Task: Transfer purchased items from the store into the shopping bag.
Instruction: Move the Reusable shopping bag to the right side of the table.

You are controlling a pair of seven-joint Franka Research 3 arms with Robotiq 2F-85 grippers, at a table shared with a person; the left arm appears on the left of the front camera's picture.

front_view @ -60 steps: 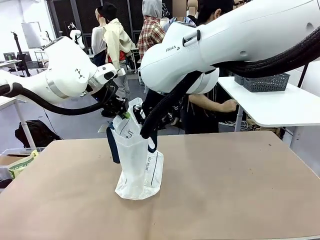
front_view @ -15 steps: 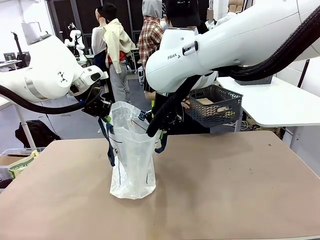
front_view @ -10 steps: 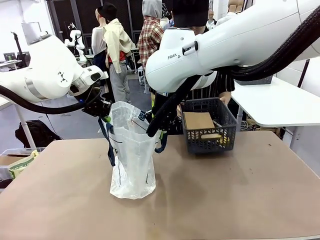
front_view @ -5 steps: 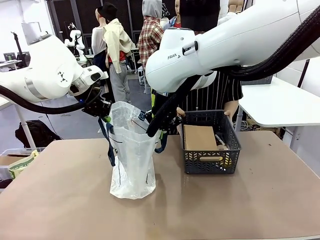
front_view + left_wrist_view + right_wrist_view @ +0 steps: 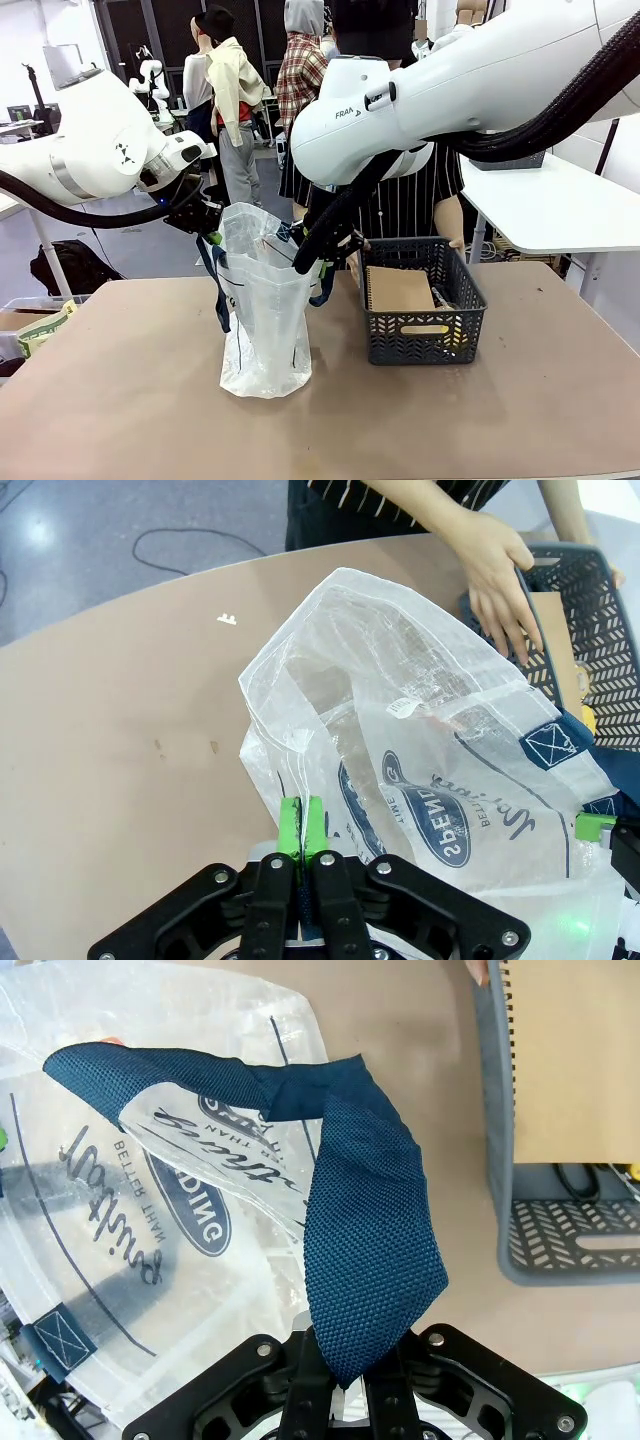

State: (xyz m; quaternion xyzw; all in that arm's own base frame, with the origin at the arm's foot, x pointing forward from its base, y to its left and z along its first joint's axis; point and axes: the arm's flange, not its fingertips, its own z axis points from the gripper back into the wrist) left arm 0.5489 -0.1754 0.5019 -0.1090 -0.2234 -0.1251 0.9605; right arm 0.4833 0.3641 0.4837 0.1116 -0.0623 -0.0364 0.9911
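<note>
The translucent white plastic shopping bag [image 5: 265, 330] stood upright on the brown table [image 5: 480, 420]. The left gripper [image 5: 302, 815] was clamped shut on its thin rim, and the right gripper [image 5: 338, 1365] was pinched tight on a navy blue strap handle [image 5: 370, 1240]. Just beside the bag, on the robot's right, sat the dark grey lattice-sided plastic basket [image 5: 425, 335] with a brown spiral-bound notebook [image 5: 400, 290] inside, a person's hand [image 5: 500, 580] at its rim.
</note>
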